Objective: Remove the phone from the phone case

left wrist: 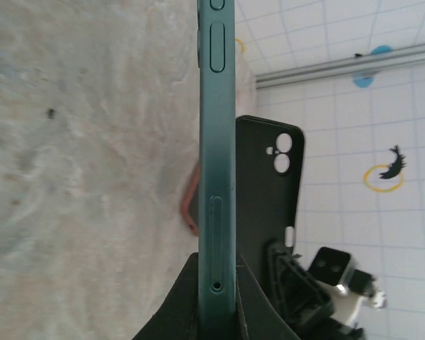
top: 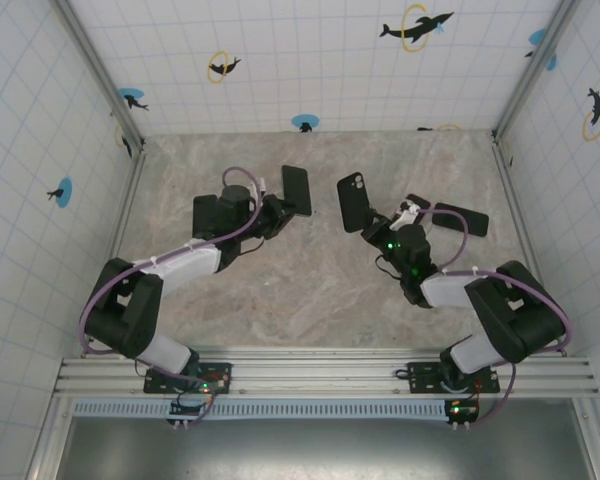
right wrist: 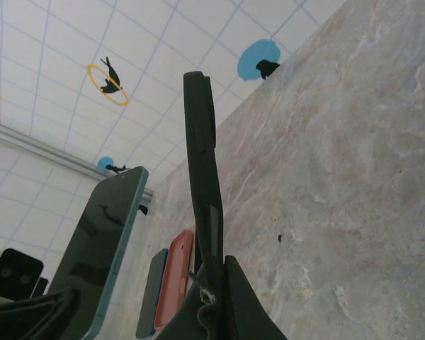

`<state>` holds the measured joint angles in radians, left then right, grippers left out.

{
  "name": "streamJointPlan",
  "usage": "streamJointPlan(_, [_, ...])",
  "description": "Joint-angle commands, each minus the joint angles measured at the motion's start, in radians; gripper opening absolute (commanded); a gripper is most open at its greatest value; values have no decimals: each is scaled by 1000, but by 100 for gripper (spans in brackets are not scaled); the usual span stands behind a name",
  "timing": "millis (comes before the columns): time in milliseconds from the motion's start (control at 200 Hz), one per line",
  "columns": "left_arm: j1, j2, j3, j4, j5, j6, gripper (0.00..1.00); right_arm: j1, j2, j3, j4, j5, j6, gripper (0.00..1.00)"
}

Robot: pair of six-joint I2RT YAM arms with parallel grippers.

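Already separated, the phone (left wrist: 217,142) is clamped in the left tool (left wrist: 217,287) and the case (right wrist: 202,156) in the right tool (right wrist: 214,290); next, probably lower both onto the surface (top: 310,290).

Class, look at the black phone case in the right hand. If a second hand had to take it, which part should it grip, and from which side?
Probably the free end with the camera cutout, pinching across the two flat faces of the black phone case and coming from that end. The right hand clamps the opposite end, and the case is thin.
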<state>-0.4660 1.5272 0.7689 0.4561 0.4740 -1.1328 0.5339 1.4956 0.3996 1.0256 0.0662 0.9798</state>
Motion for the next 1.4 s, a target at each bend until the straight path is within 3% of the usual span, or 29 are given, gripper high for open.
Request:
streamJointPlan(0, [69, 21, -12, 23, 94, 148, 1, 16, 22, 52, 25, -2, 10, 5])
streamJointPlan(265, [165, 128, -68, 103, 170, 187, 0, 52, 82, 98, 33, -13, 21, 5])
streamJointPlan(566, [203, 205, -77, 146, 189, 191, 1, 73, 121, 111, 43, -22, 38, 5])
streamJointPlan(1391, [231, 346, 20, 90, 134, 203, 8, 80, 151, 114, 63, -44, 54, 5])
